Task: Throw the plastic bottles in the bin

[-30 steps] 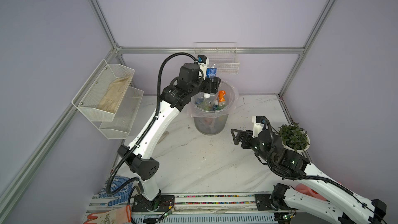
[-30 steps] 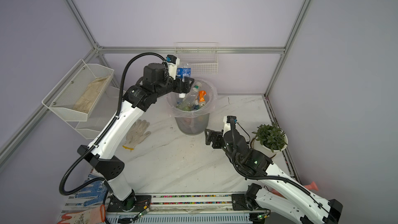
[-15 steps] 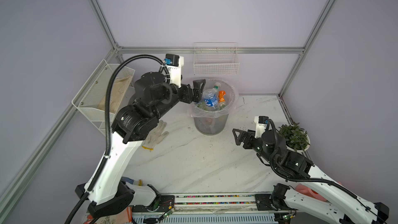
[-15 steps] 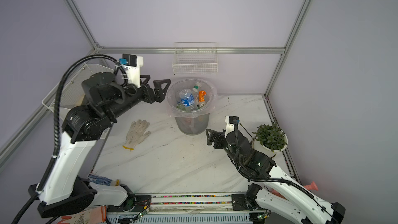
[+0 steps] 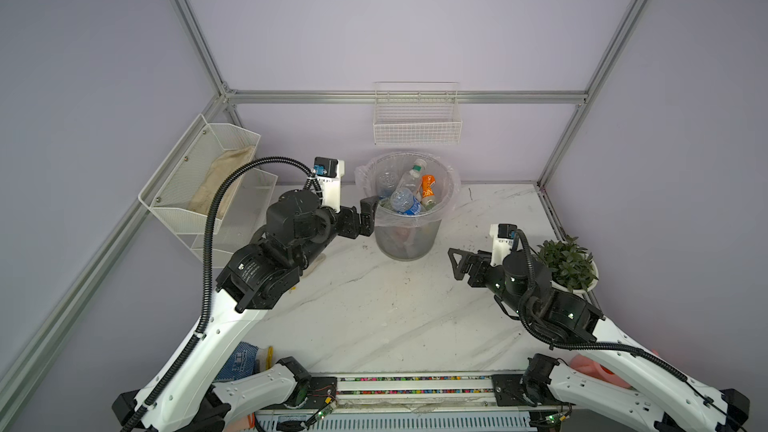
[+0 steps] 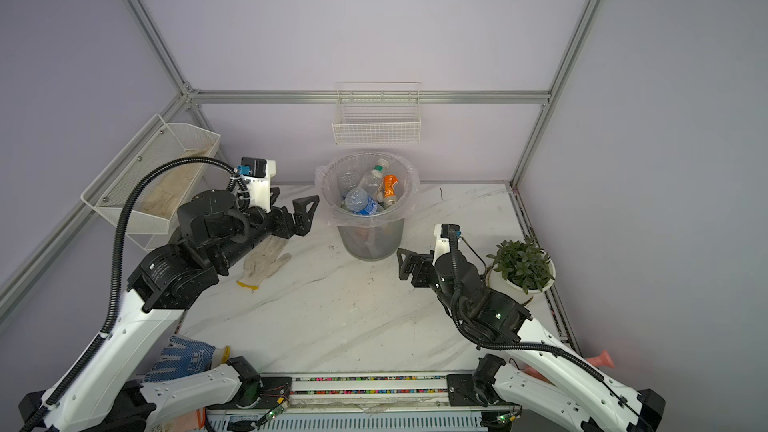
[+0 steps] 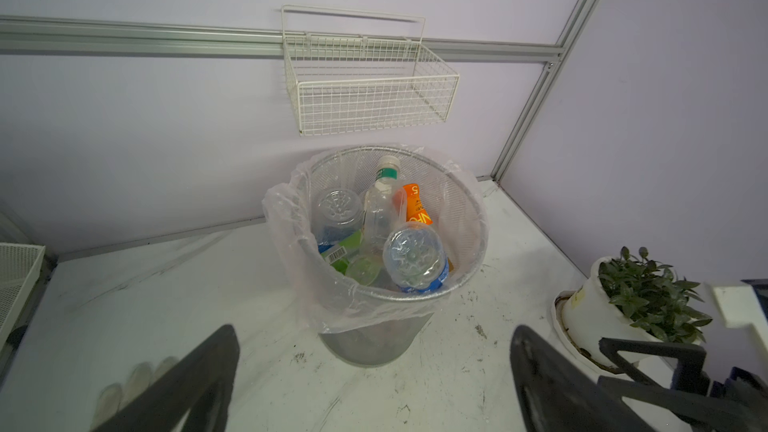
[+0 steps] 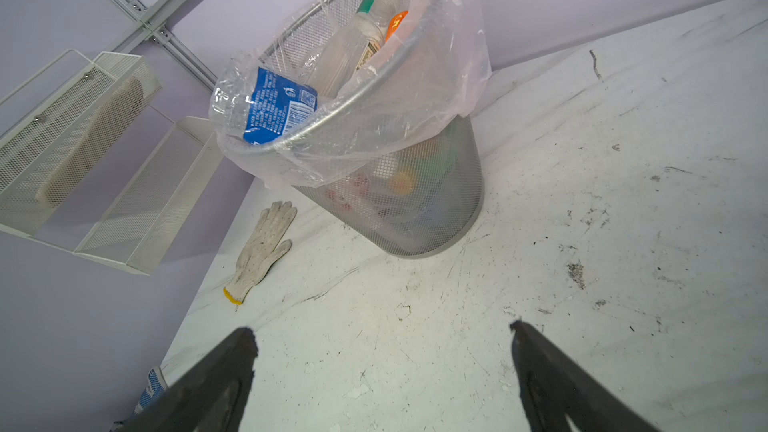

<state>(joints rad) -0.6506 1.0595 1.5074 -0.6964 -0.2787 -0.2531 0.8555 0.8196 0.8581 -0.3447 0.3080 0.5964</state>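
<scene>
Plastic bottles (image 5: 402,201) piled to the rim of the bin (image 5: 405,243); the left gripper (image 6: 289,203) or right gripper (image 8: 380,330), both wide open and empty, could dislodge one by bumping it.

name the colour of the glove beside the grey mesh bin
Off-white glove, yellow cuff; right wrist view.

The lower bottles (image 8: 401,182) in the bin (image 8: 436,218) are seen only as blurred patches of colour through the mesh, so their number cannot be told. The white glove (image 7: 137,380) is blurred and partly covered in the left wrist view, where the fingers (image 7: 187,384) of the left gripper (image 7: 372,331) are cut off by the edge. The blue-dotted glove (image 5: 241,363) is partly hidden by the left arm (image 5: 266,276), and a pink object (image 6: 602,361) largely by the right arm (image 6: 490,313).
</scene>
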